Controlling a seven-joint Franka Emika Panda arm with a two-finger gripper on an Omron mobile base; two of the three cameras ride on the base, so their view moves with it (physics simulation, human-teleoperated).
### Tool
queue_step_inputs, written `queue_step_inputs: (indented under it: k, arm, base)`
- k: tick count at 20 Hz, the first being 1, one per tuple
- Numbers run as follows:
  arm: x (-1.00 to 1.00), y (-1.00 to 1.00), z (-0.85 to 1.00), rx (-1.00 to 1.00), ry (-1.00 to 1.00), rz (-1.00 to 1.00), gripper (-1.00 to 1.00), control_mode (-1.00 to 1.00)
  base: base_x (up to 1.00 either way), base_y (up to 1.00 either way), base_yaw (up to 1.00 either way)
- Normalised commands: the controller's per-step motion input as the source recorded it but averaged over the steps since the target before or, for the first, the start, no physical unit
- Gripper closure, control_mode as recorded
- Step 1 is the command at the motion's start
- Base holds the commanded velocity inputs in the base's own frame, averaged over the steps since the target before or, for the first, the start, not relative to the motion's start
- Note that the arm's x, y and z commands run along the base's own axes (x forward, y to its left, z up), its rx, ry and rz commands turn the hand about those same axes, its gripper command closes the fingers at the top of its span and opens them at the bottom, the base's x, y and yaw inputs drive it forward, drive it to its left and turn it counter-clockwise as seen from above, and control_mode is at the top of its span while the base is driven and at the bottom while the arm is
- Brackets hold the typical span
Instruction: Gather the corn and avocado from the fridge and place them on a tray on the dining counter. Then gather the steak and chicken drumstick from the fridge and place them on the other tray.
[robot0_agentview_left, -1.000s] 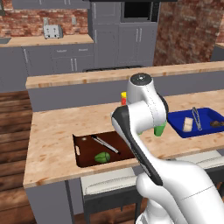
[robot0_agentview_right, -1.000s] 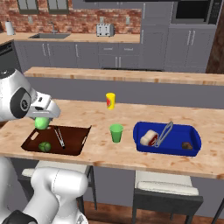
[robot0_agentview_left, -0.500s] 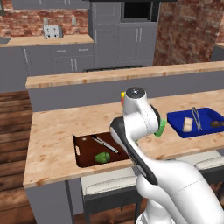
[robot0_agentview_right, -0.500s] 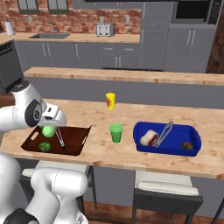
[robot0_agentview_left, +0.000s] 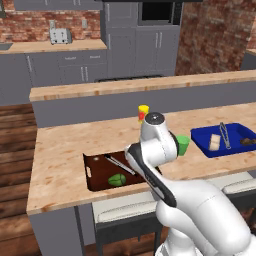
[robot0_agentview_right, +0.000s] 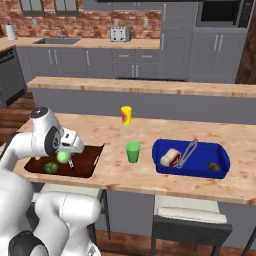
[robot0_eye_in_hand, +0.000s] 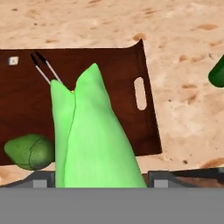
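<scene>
Hand (robot0_agentview_right: 64, 156): clamped on the corn (robot0_eye_in_hand: 89, 135), jaws set wide around the husk. Seen from the hand camera, the cob runs up the middle from 6 o'clock to 12 o'clock, its green husk tip over the brown tray (robot0_eye_in_hand: 144, 131).

Corn, from the right base camera (robot0_agentview_right: 62, 157): a pale green lump at the hand, hanging above the tray (robot0_agentview_right: 85, 166), not yet resting on it.

Avocado (robot0_agentview_right: 50, 167): already lying in the tray, at 8 o'clock of the corn in the hand camera (robot0_eye_in_hand: 29, 151), near the tray's front edge.

Tongs (robot0_eye_in_hand: 46, 70): thin metal pair lying in the tray at 11 o'clock of the corn tip.

Green cup (robot0_agentview_right: 132, 152): upright on the bench (robot0_agentview_right: 115, 175), well apart from the tray at 3 o'clock.

Yellow bottle (robot0_agentview_right: 126, 115): upright, further back on the bench.

Blue tray (robot0_agentview_right: 222, 161): at the far right of the bench, holding a steak (robot0_agentview_right: 170, 157), a second pair of tongs (robot0_agentview_right: 187, 151) and a small dark item, too small to identify.

Risks, judged:
- A release from this height may let the long cob roll or bounce over the shallow rim onto the bench.
- Coming straight down may land the corn on the tongs, leaving it tilted.
- Drifting towards 8 o'clock may knock the avocado off the front edge.
</scene>
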Motion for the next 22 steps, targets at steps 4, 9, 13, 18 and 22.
queue_step_inputs:
  k: [4,9,13,18,22]
  arm:
    - [0.3,-0.02,-0.27,0.07,0.0,0.0,1.0,-1.0]
    - [0.33,0.0,-0.3,0.02,0.0,0.0,1.0,-1.0]
    - [0.21,0.0,-0.37,0.0,0.0,0.0,1.0,-1.0]
    - [0.15,0.0,-0.39,0.0,0.0,0.0,1.0,-1.0]
    - [0.14,0.0,-0.18,0.0,0.04,0.0,1.0,-1.0]
  base:
    - [0.0,0.0,0.0]
    - [0.0,0.0,0.0]
    - [0.0,0.0,0.0]
    - [0.0,0.0,0.0]
    - [0.0,0.0,0.0]
